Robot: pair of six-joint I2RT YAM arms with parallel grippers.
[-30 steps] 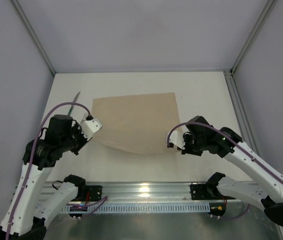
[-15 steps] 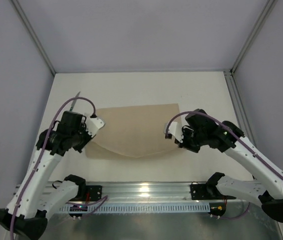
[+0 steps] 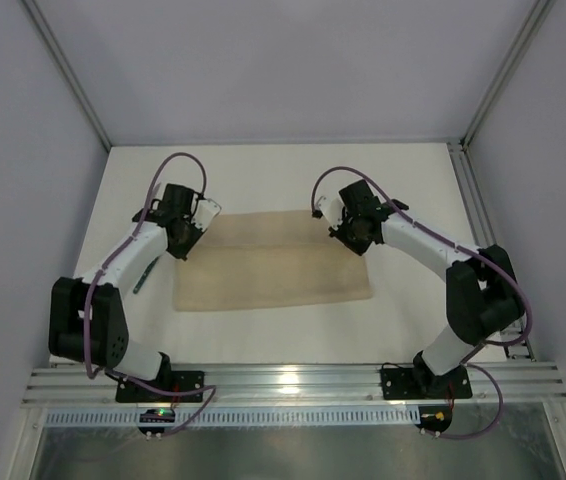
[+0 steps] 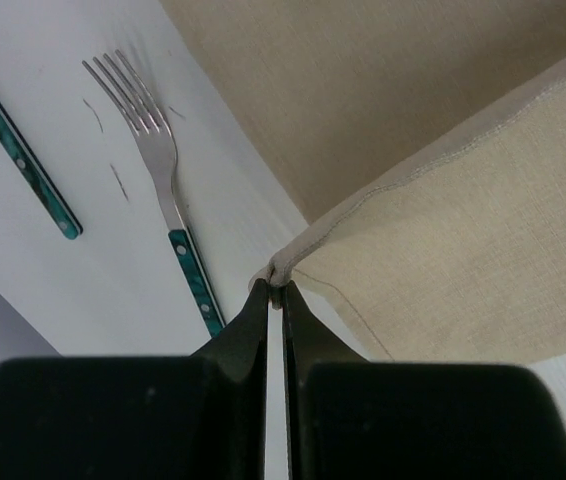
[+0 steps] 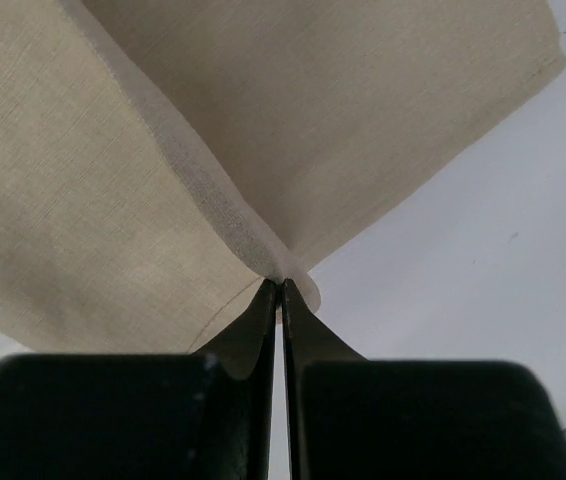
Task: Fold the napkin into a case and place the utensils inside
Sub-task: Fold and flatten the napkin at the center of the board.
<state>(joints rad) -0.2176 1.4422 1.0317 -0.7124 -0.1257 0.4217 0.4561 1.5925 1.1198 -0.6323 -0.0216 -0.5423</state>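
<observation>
The beige napkin [image 3: 273, 270] lies doubled over on the white table, its upper layer sagging between my two grippers. In the top view my left gripper [image 3: 199, 214] is partway along the cloth's left side and my right gripper [image 3: 337, 214] partway along its right side. The left wrist view shows the left gripper [image 4: 275, 290] shut on a hemmed corner of the napkin [image 4: 463, 220]. The right gripper [image 5: 279, 285] is likewise shut on a corner of the napkin [image 5: 113, 180]. Left of the cloth lie the fork [image 4: 158, 160] and a second teal handle [image 4: 23, 160]. The case is not formed.
A short piece of a teal utensil handle [image 3: 146, 275] shows beside the left arm in the top view. The metal frame rail [image 3: 283, 378] runs along the near edge. Grey walls enclose the table [image 3: 283, 170] on three sides.
Both grippers carried the napkin's near corners down and away from the bases toward the far side. The cloth went from a single sagging sheet to a doubled layer.
</observation>
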